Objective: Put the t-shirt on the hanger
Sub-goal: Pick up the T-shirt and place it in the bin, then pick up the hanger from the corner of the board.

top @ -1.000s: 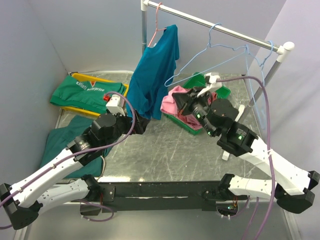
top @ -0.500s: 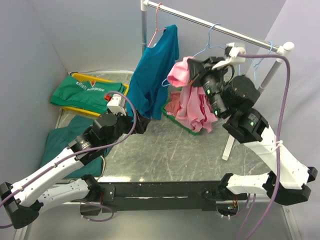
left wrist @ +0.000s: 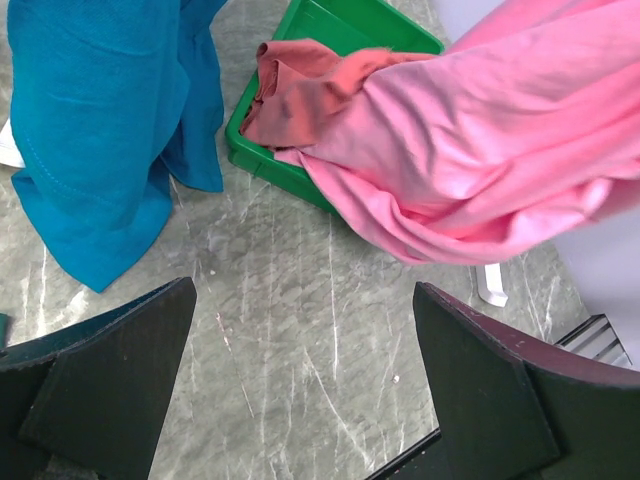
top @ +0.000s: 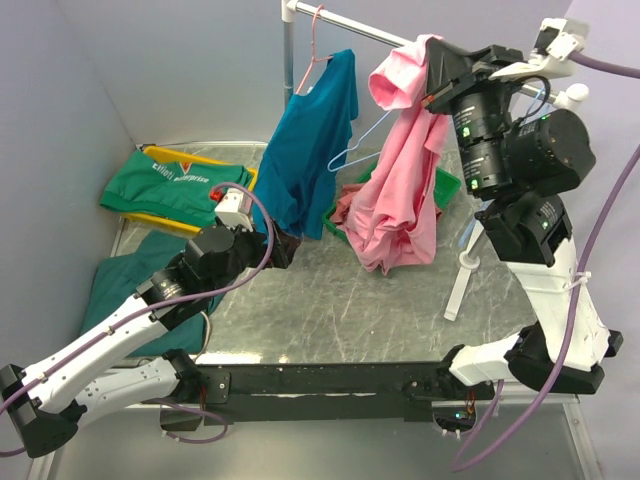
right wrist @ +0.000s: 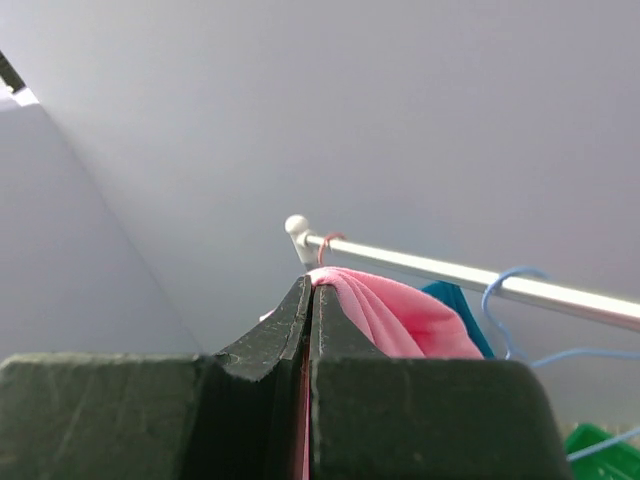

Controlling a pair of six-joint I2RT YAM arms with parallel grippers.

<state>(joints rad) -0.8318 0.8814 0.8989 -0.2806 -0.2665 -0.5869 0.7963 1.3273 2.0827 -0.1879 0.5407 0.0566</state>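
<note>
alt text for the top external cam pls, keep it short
The right gripper pinches the pink t-shirt high beside the rail, the cloth hanging down to a green bin. A bare blue hanger shows just left of it. The left gripper sits low by a teal shirt.

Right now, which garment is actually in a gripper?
The bright pink t-shirt, pinched in the right gripper up by the rail. The teal-blue shirt hangs from a pink hanger; the rest lie on the table or in the green and yellow bins.
</note>
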